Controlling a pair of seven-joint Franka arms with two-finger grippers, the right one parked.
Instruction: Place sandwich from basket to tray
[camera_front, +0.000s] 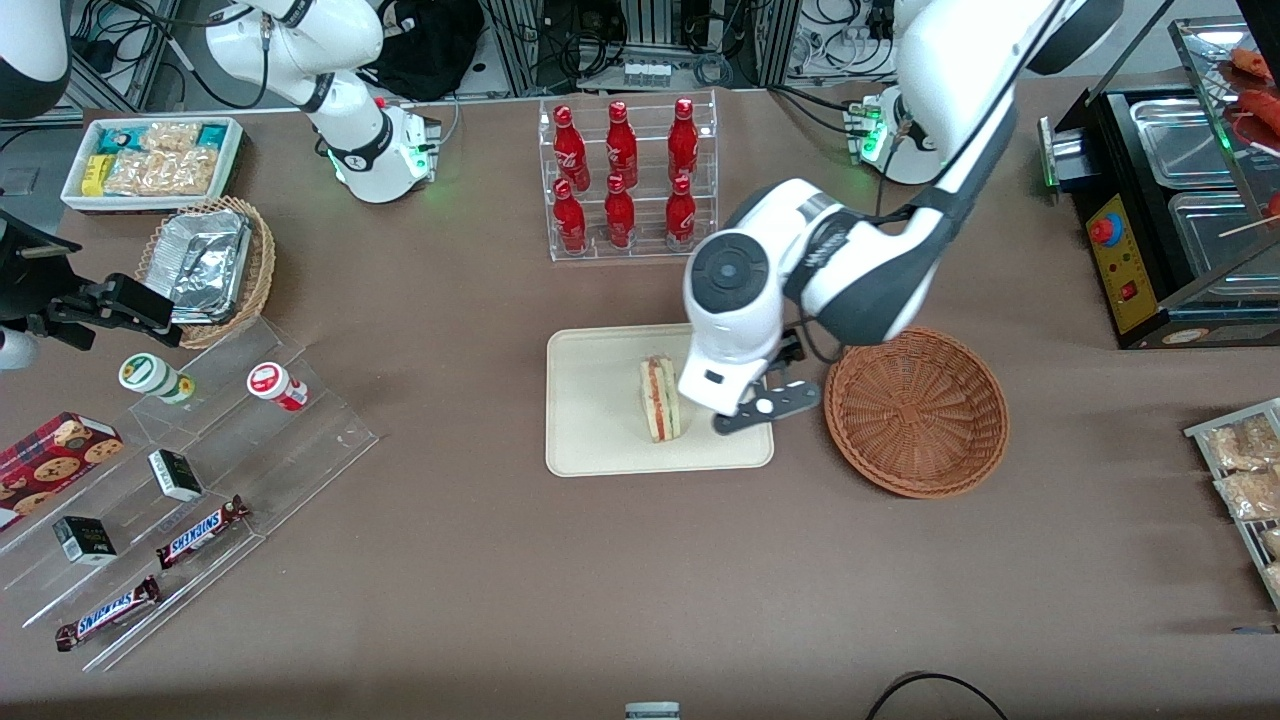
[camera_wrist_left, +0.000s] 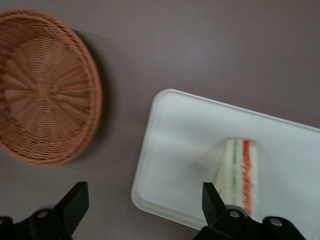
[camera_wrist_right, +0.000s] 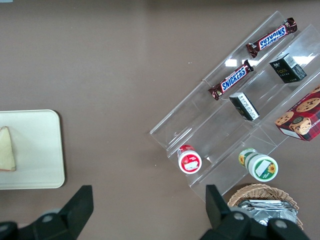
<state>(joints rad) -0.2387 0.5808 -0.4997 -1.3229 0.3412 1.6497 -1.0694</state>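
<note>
The sandwich (camera_front: 660, 399) lies on the tray (camera_front: 590, 440), at about the middle of it, standing on edge so that its white bread and its orange-red and green filling layers face up; it looks light and soft, the sort of thing that would crush or shed its layers under a hard pinch, and its clear wrapping probably makes the faces slippery; the sound hold, I judge, is across the two flat bread faces near the thick middle of the wedge, with gentle pressure, not on the thin tip or along the filling edge; the gripper (camera_wrist_left: 145, 210) hovers above the tray's edge closest to the basket, its fingers spread wide and holding nothing, one fingertip (camera_wrist_left: 212, 197) just beside the sandwich in the wrist view and the other out over the bare table; the basket (camera_front: 916, 411) sits on the brown table (camera_front: 480, 560) just beside the tray, toward the working arm's end, and has nothing in it; with the sandwich resting on the tray and the fingers clear of it, the placing appears done, and what remains is most likely only to lift away without brushing the wedge over.
</note>
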